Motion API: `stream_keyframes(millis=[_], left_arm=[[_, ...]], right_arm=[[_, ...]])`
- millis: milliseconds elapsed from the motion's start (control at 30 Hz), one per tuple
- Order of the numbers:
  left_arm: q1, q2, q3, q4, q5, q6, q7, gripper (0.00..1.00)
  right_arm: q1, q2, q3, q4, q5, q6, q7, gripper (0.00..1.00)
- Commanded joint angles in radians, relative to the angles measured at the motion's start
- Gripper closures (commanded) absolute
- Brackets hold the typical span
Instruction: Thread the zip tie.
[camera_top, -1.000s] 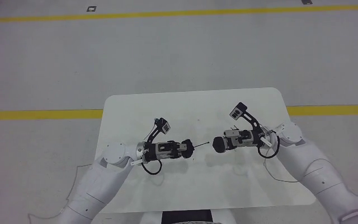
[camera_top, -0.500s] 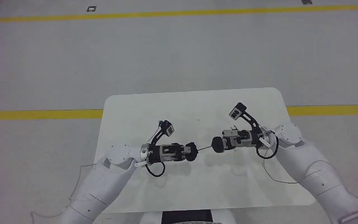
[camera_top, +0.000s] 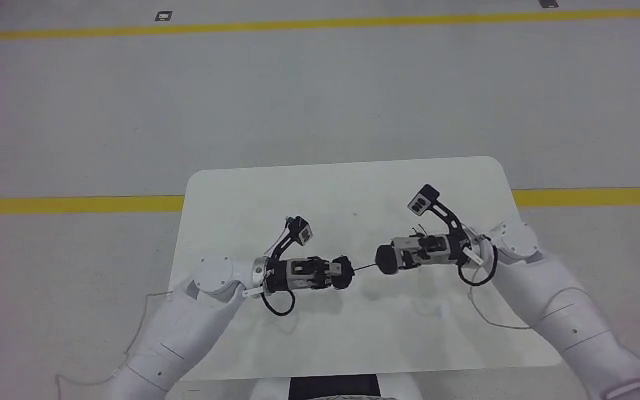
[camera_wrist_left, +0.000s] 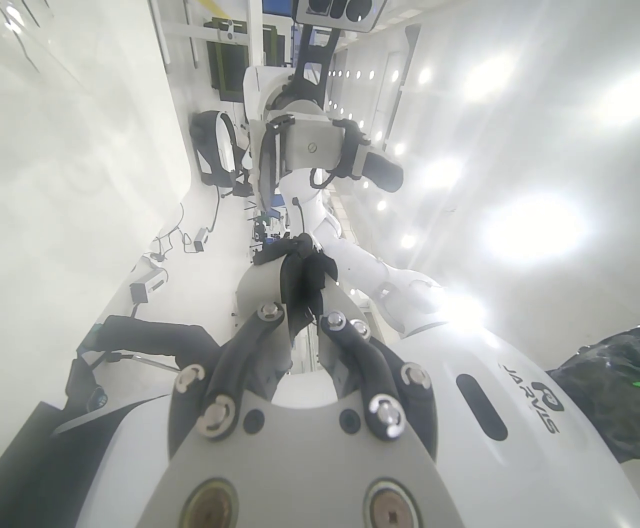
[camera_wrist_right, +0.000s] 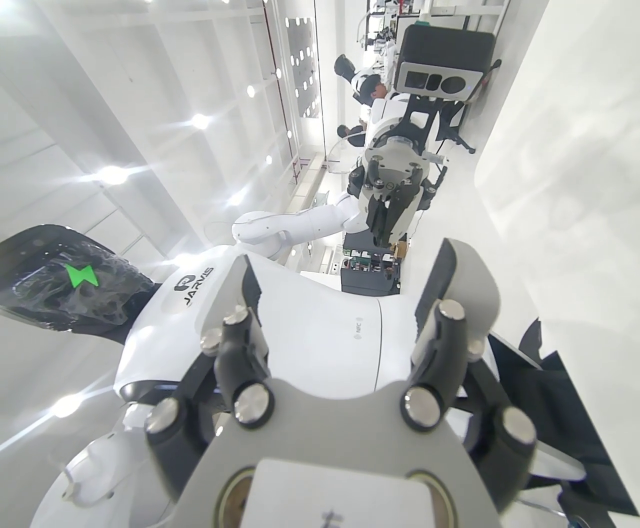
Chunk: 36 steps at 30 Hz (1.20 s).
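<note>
A thin black zip tie (camera_top: 365, 264) is held level above the white table (camera_top: 450, 190), between the two arms. My left gripper (camera_top: 345, 268) is shut on one end of it. In the left wrist view its black fingers (camera_wrist_left: 306, 270) are pressed together. The tie's free tip points at my right gripper (camera_top: 381, 258), which faces it from the other side and is open. In the right wrist view the right gripper (camera_wrist_right: 350, 260) has its fingers spread wide with nothing between them. The left gripper (camera_wrist_right: 384, 232) shows beyond it, shut.
The table's front edge (camera_top: 400, 372) lies close below the arms, and its far edge (camera_top: 340, 168) meets a grey floor with yellow lines (camera_top: 90, 204). Each arm's camera mast (camera_top: 427, 200) rises above its wrist.
The left gripper has shifted slightly right with the tie, and the right gripper has moved left. The gap between them has narrowed and the tie's tip now reaches the right gripper.
</note>
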Motion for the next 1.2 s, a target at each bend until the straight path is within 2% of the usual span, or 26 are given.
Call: stream_keyframes(millis=[0, 467, 767, 1167], left_arm=[[0.0, 0.0, 0.0, 0.0, 0.0, 0.0, 0.0, 1.0], [0.0, 0.0, 0.0, 0.0, 0.0, 0.0, 0.0, 1.0], [0.0, 0.0, 0.0, 0.0, 0.0, 0.0, 0.0, 1.0], [0.0, 0.0, 0.0, 0.0, 0.0, 0.0, 0.0, 1.0]], right_arm=[[0.0, -0.003, 0.001, 0.001, -0.001, 0.002, 0.003, 0.53], [-0.009, -0.014, -0.003, 0.011, -0.022, 0.009, 0.006, 0.62], [-0.021, -0.008, 0.004, -0.006, -0.031, 0.008, 0.006, 0.65], [-0.027, -0.003, 0.006, -0.013, -0.035, 0.012, 0.006, 0.74]])
